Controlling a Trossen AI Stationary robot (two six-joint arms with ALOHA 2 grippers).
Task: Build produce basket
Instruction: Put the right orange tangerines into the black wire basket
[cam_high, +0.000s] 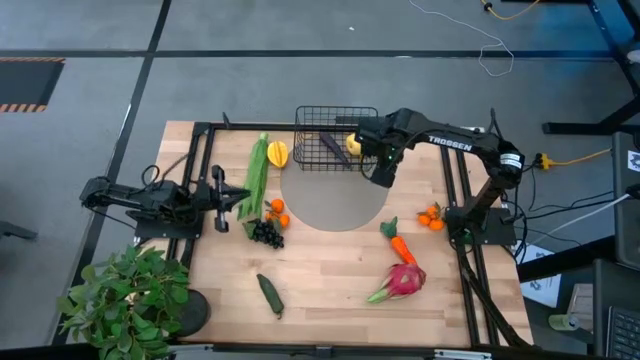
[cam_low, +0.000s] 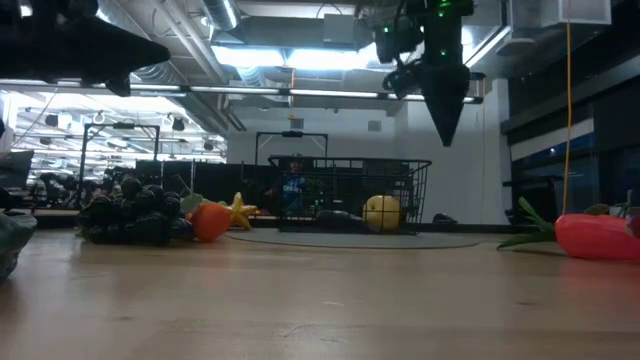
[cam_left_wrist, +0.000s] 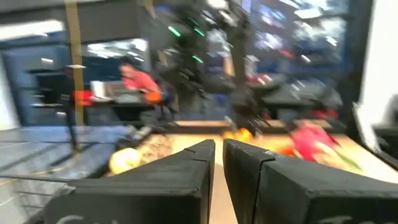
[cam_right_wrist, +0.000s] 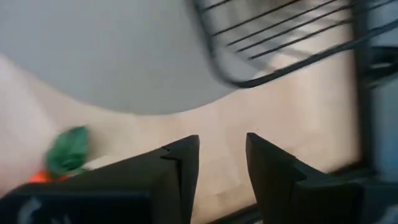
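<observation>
The basket (cam_high: 325, 138) stands at the worktop's far edge, near its middle, with a yellow fruit (cam_high: 353, 146) and a dark item inside. Remaining produce lies scattered: corn (cam_high: 258, 172) and starfruit (cam_high: 277, 154) beside the basket, carrot (cam_high: 400, 244) and dragon fruit (cam_high: 403, 280) toward the near right. Right end effector (cam_high: 381, 176) hangs above the worktop just off the basket's right corner, fingers narrowly parted, empty. Left end effector (cam_high: 222, 205) moves at the left edge, nearly closed, empty. Produce is judged light, rigid, smooth; grip the carrot across mid-body.
</observation>
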